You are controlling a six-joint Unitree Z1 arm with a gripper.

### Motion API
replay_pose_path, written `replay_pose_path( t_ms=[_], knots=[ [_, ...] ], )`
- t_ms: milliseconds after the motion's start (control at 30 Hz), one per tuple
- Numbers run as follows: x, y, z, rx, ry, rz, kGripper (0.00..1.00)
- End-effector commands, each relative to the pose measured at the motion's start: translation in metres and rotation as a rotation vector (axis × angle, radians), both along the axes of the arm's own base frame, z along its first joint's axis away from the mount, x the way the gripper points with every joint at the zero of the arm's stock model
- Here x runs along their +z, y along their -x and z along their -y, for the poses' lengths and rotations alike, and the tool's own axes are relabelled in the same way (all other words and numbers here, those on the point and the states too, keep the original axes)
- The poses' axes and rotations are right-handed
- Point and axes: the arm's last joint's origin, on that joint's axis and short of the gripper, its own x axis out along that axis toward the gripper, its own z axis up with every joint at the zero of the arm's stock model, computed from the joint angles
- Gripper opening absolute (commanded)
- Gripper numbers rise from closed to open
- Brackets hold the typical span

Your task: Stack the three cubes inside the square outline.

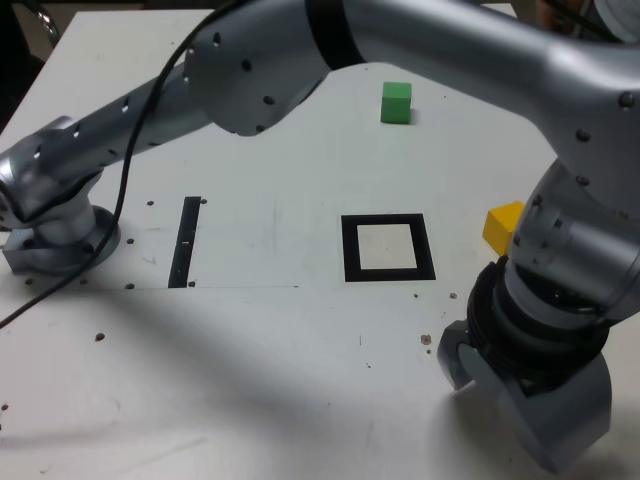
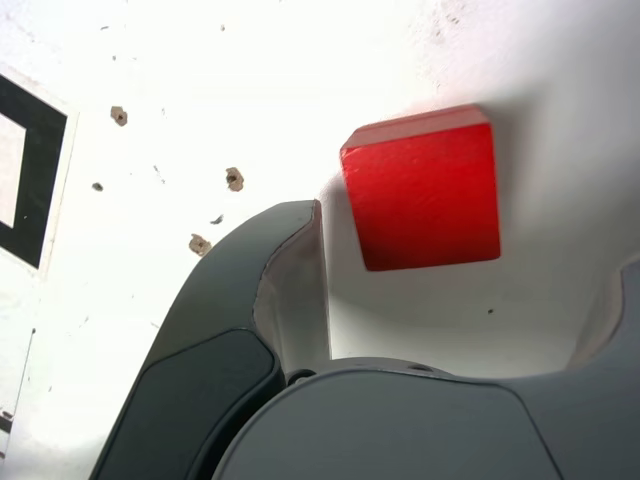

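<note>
Red block [image 2: 428, 200], unheld, my gripper [image 2: 472, 236] spread wide, presumably to admit it; square outline [image 1: 351, 250], bare, apparently reserved for the stack; green block [image 1: 396, 104] at its twelve o'clock, yellow block [image 1: 501, 228] at three, exterior view.

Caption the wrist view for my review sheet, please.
The open gripper around the red cube, the black square outline partly in view.

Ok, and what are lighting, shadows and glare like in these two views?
Exterior view: soft, broad shadow over the tabletop's lower part; highlights on the grey arm. Wrist view: surface washed out to near white at the top; darker shading beside the red cube, whose edges look crisp.
</note>
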Motion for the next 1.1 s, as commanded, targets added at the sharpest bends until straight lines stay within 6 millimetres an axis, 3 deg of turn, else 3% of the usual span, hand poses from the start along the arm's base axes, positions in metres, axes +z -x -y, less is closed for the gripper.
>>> replay_pose_path(
  t_ms=[0,300,633,867,1067],
  knots=[
    [-0.005,-0.003,-0.001,0.01,-0.011,0.0,0.9],
    [-0.007,-0.013,-0.016,0.047,-0.041,0.013,0.75],
    [-0.009,-0.014,-0.016,0.053,-0.024,0.001,0.58],
    [-0.01,-0.014,-0.015,0.068,-0.009,0.001,0.32],
    [-0.008,-0.012,-0.015,0.081,0.005,-0.01,0.25]
  ],
)
